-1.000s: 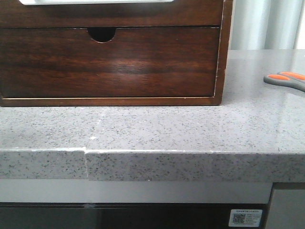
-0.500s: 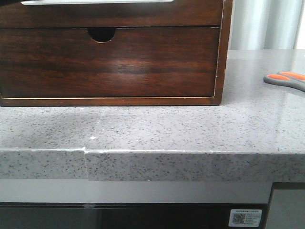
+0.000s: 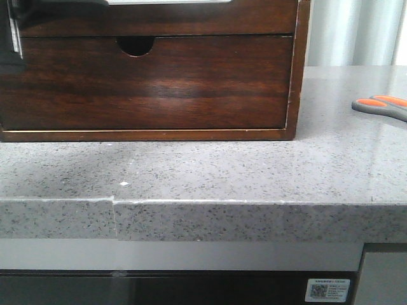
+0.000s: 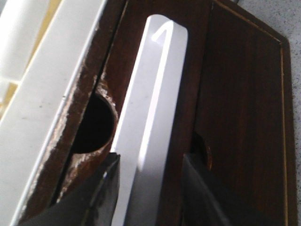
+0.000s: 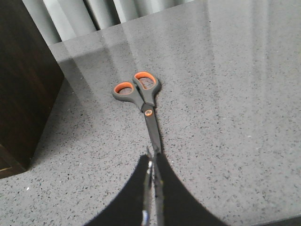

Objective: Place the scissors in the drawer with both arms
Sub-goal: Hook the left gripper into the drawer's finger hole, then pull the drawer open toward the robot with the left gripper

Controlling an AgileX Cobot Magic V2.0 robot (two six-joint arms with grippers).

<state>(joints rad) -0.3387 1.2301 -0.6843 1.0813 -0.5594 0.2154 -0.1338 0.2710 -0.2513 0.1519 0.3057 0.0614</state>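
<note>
The scissors (image 5: 141, 96) lie flat on the grey counter, with grey handles and orange-lined loops; in the front view they lie at the far right (image 3: 381, 107). My right gripper (image 5: 153, 157) is shut on the scissors' blade tips. The drawer (image 3: 165, 22) is the upper glossy one in the wooden box, with a white (image 3: 168, 2) handle across its front. My left gripper (image 4: 150, 160) hangs open at the drawer's white handle. One finger stands on each side of the handle. The left arm (image 3: 13, 32) shows at the box's upper left.
Below the drawer sits a second drawer front (image 3: 146, 82) with a half-round finger notch (image 3: 135, 46). The box stands at the back left of the speckled counter (image 3: 210, 171), whose front edge (image 3: 210, 219) runs across the view. Grey curtains (image 3: 356, 32) hang behind.
The left arm has come into the front view at the box's upper left, covering the left part of the white handle. The scissors have not moved.
</note>
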